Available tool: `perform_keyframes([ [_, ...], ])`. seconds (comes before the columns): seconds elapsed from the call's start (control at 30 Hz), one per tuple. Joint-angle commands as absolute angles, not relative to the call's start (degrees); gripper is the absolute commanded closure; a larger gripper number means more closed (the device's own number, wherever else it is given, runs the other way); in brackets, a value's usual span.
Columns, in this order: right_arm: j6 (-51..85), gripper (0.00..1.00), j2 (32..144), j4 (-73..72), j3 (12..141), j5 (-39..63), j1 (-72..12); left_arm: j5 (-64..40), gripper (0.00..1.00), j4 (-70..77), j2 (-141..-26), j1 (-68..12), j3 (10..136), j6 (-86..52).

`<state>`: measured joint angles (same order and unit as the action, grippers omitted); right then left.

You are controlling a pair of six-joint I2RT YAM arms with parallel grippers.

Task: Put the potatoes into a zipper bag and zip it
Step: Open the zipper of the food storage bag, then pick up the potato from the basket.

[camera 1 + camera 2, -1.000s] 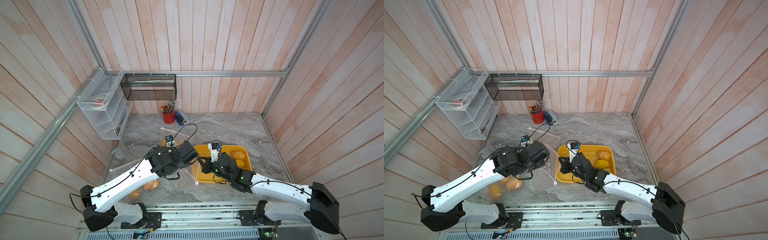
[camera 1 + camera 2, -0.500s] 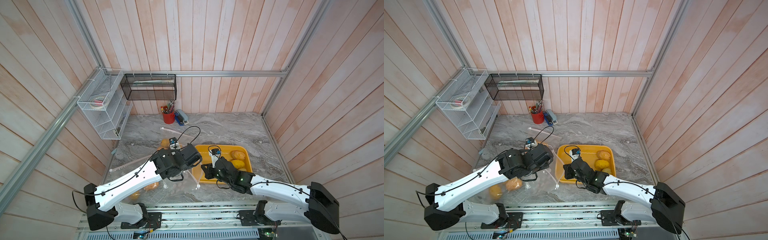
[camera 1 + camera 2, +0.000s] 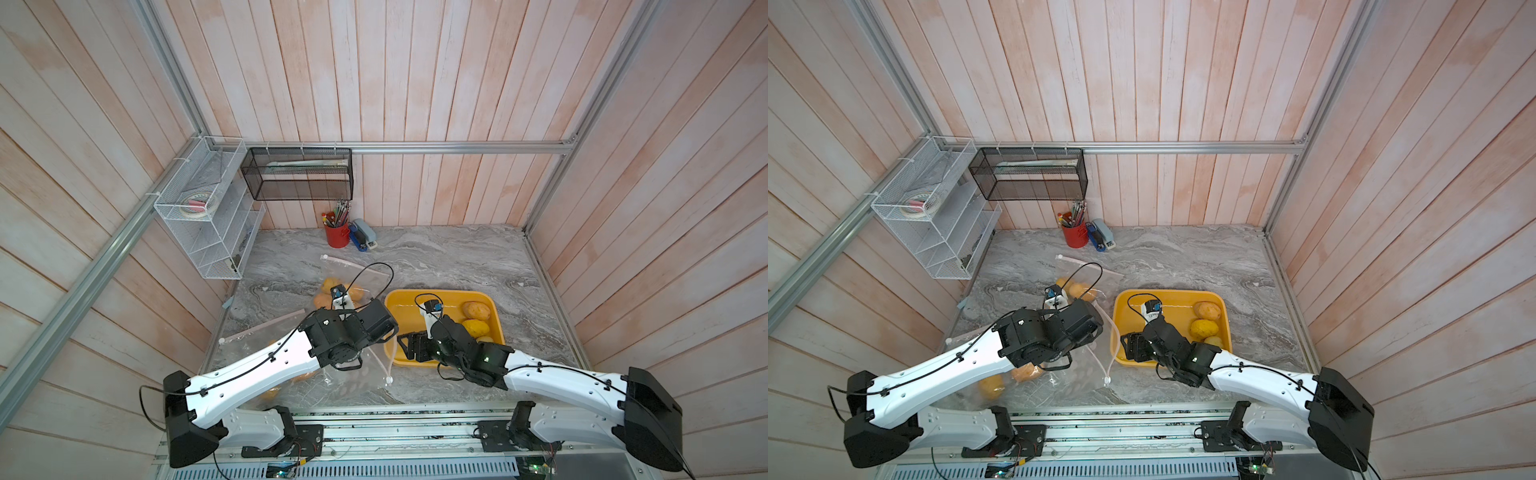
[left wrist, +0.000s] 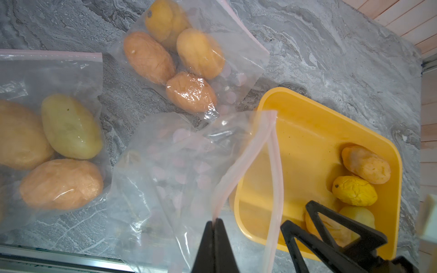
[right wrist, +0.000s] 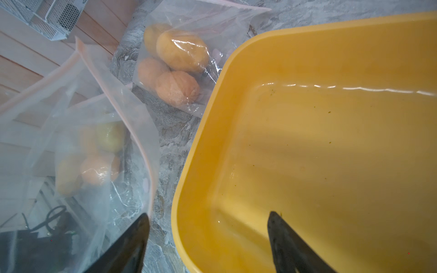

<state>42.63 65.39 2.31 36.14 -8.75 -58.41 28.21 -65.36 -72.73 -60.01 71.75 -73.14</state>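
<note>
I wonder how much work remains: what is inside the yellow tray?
Four potatoes lie bunched at one end of the yellow tray. The right arm's fingers cover part of one potato and the tray corner beneath them.

Pale, pink-washed wooden plank walls (image 3: pixel 395 83) close me in on three sides, framed by aluminium rails (image 3: pixel 457 146). In both top views a white wire rack (image 3: pixel 208 232) hangs on the wall at centre left, with a roll of tape (image 3: pixel 195 205) on its top shelf. A black mesh basket (image 3: pixel 299 174) hangs beside it on the back wall. Below them, at the back of my grey marbled surface (image 3: pixel 457 257), stand a red cup of pens (image 3: pixel 336 236) and a blue-grey stapler (image 3: pixel 363 237). The light is soft and even.
</note>
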Motion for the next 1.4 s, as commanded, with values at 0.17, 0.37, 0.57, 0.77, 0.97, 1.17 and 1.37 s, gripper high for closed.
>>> perform_keyframes([
  [0.17, 41.93, 0.02, 56.98, 17.96, 39.74, -20.16, -58.45, 30.58, 1.00, -65.53, -73.78, -60.12, 72.06, -74.60],
  [0.37, 49.63, 0.02, 53.37, 35.08, 42.17, -29.14, -55.54, 30.69, 1.00, -65.48, -75.35, -60.03, 72.70, -73.10],
  [0.57, 50.32, 0.02, 50.80, 38.22, 38.50, -22.70, -49.59, 29.94, 1.00, -64.78, -75.86, -60.01, 72.28, -72.56],
  [0.77, 47.62, 0.04, 52.84, 36.82, 34.16, -14.63, -44.47, 29.88, 1.00, -63.87, -74.12, -60.01, 71.06, -72.16],
  [0.97, 44.76, 0.02, 58.33, 31.10, 32.07, -9.56, -43.95, 29.22, 1.00, -62.65, -73.09, -59.99, 70.37, -71.28],
  [1.17, 43.59, 0.02, 63.64, 27.87, 32.34, -10.37, -42.89, 29.05, 1.00, -62.53, -72.78, -59.99, 70.09, -71.26],
  [1.37, 42.41, 0.08, 65.87, 23.69, 30.68, -8.82, -40.12, 29.08, 1.00, -62.30, -72.79, -59.98, 70.06, -71.02],
])
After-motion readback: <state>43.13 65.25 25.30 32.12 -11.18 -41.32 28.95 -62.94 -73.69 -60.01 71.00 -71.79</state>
